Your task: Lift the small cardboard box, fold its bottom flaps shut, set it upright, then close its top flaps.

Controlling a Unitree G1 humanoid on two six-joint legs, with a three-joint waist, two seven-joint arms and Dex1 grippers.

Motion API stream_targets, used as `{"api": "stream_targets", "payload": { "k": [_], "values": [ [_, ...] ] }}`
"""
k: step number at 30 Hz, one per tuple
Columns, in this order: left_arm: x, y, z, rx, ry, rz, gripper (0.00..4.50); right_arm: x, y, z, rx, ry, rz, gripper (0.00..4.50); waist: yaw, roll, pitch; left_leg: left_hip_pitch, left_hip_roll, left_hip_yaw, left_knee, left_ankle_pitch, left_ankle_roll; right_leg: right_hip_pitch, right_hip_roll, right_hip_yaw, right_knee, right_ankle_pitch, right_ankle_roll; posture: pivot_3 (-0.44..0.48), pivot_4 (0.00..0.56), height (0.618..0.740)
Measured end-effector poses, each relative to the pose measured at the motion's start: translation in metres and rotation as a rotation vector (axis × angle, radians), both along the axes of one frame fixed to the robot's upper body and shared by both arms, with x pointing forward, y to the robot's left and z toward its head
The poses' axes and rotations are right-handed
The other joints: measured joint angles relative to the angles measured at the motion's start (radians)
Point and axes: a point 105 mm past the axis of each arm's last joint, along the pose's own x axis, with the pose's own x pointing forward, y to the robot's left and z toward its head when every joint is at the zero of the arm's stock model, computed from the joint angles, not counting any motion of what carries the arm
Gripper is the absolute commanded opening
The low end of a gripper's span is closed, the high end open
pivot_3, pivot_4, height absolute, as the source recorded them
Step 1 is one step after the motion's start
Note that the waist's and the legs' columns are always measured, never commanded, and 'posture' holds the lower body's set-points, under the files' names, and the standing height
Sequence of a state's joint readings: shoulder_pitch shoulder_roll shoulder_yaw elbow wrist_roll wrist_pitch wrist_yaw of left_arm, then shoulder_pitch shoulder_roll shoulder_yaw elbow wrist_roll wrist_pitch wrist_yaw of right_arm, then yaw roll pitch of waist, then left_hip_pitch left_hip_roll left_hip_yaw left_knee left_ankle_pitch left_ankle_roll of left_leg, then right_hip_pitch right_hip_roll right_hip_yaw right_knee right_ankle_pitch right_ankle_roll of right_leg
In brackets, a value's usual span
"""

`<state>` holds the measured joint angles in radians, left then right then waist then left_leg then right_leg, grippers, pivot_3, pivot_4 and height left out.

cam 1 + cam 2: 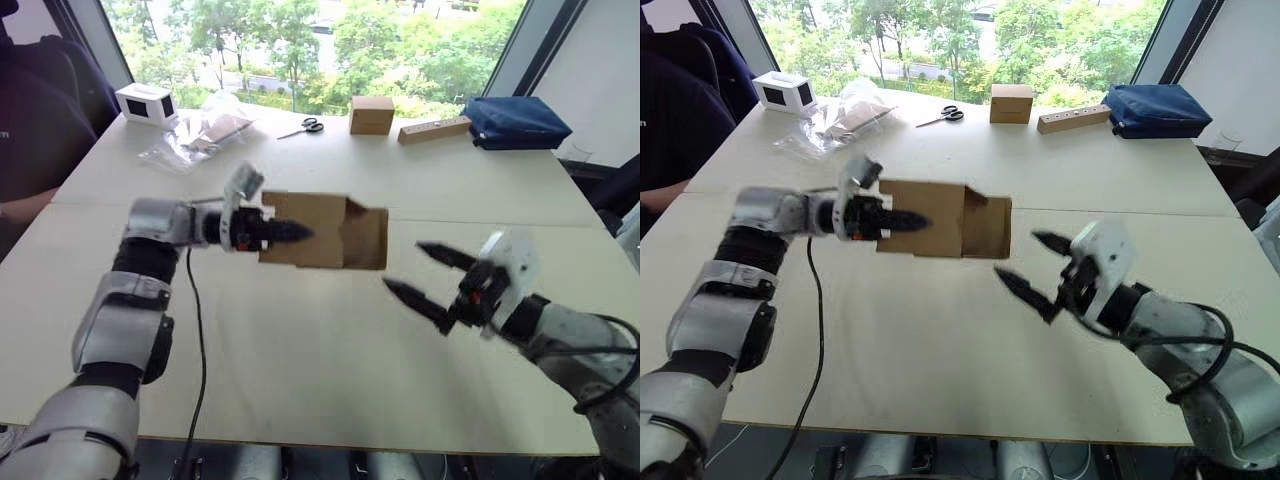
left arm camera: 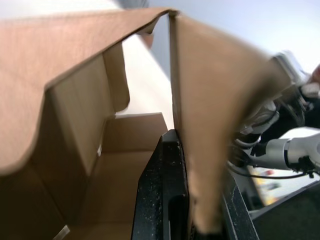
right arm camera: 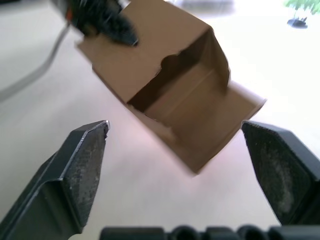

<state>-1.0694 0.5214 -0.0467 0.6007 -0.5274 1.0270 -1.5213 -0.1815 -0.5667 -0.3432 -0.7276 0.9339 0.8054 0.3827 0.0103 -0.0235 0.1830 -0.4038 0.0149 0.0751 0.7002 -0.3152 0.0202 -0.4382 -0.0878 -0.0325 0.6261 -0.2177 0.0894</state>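
While the left hand (image 1: 285,232) grips one wall, the small cardboard box (image 1: 325,231) seemingly hangs sideways (flaps agape); right hand (image 1: 432,277) wide.

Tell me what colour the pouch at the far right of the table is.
Dark blue; the pouch shows best in the left eye view.

small cardboard box (image 2: 100,100) cut off by frame edges, left claw (image 2: 195,210) partly hidden behind its wall

The small cardboard box (image 1: 322,232) — plain brown, unmarked — is lifted above the middle of the surface (image 1: 300,340), lying on its side. Its flaps (image 3: 235,107) on the open end stand apart — the hollow inside shows.
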Motion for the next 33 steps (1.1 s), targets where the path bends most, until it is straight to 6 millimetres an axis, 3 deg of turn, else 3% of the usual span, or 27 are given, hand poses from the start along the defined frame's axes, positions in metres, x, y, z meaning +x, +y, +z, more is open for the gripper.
{"api": "stream_targets", "payload": {
  "k": [3, 6, 10, 17, 24, 28, 33],
  "values": [
    [-0.008, -0.002, 0.034, -0.033, -0.200, 0.016, 0.00, 0.012, 0.001, 0.043, 0.223, -0.081, 0.012, 2.93, -0.001, 0.000, 0.000, 0.000, 0.000, 0.000, 0.000, 0.001, -0.001, -0.001, 0.000, 0.000, 0.002, 0.000, 0.000, 0.000, 0.150, 0.740],
    [-0.018, -0.007, 0.055, -0.037, -0.341, 0.027, 0.00, 0.020, 0.007, 0.077, 0.392, -0.140, 0.047, 1.75, -0.001, 0.001, 0.000, 0.000, 0.000, 0.000, 0.000, 0.002, -0.003, -0.002, 0.001, 0.000, 0.004, 0.000, 0.000, 0.000, 0.150, 0.740],
    [-0.022, -0.007, 0.058, -0.022, -0.392, 0.047, 0.00, 0.027, 0.010, 0.089, 0.427, -0.141, 0.059, 0.05, 0.000, 0.001, 0.000, -0.001, 0.000, 0.000, 0.000, 0.002, -0.003, -0.002, 0.001, 0.000, 0.004, 0.000, 0.000, 0.000, 0.150, 0.740],
    [-0.027, -0.003, 0.064, -0.014, -0.434, 0.054, 0.00, 0.035, 0.021, 0.090, 0.320, -0.124, 0.108, 0.05, -0.006, 0.001, 0.000, -0.001, 0.000, 0.000, -0.001, 0.002, -0.002, -0.003, 0.001, 0.000, 0.004, 0.000, 0.000, 0.000, 0.150, 0.740],
    [-0.029, 0.002, 0.067, -0.016, -0.459, 0.046, 0.00, 0.049, 0.037, 0.070, 0.195, -0.079, 0.119, 0.05, -0.010, 0.001, 0.000, -0.001, 0.000, 0.001, 0.000, 0.002, -0.002, -0.003, 0.002, 0.001, 0.003, 0.000, 0.000, 0.000, 0.150, 0.740],
    [-0.031, -0.001, 0.066, -0.008, -0.464, 0.024, 0.00, 0.054, 0.052, 0.066, 0.211, -0.060, 0.155, 0.05, -0.017, 0.001, 0.000, -0.002, 0.000, 0.000, -0.001, 0.002, -0.003, -0.003, 0.002, 0.000, 0.004, 0.000, 0.000, 0.000, 0.150, 0.740],
    [-0.031, -0.001, 0.068, -0.012, -0.483, 0.027, 0.00, 0.052, 0.057, 0.065, 0.194, -0.076, 0.192, 0.05, -0.023, 0.001, 0.000, -0.002, 0.000, 0.000, 0.000, 0.002, -0.003, -0.004, 0.002, 0.000, 0.004, 0.000, 0.001, 0.000, 0.150, 0.740]
  ]
}}
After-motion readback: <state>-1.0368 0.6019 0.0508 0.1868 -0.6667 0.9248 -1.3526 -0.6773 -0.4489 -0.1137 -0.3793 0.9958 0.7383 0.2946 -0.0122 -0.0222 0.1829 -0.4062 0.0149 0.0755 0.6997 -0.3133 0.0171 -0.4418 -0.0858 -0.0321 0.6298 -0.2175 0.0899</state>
